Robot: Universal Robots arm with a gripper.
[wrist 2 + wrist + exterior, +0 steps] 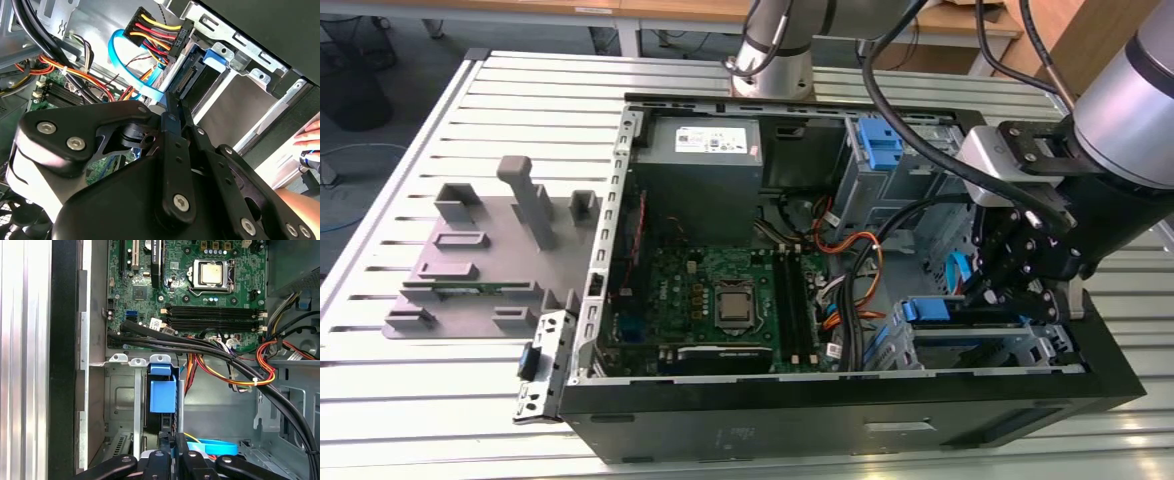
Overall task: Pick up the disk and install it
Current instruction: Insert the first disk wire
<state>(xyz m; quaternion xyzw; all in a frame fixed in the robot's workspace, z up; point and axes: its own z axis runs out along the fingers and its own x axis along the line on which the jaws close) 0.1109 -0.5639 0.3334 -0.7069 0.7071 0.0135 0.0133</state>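
Pincer (172, 452) fingers together, above the drive cage. Disk (162, 395) sits on edge in the cage slot, metal walls close both sides. Open case (854, 410) on slatted surface (454, 400).

Bright, even light throughout, with glare on the table (440, 110) slats and soft shadows inside the case (854, 400).

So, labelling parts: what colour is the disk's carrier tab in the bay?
Blue, clearest on the disk in the first wrist view.
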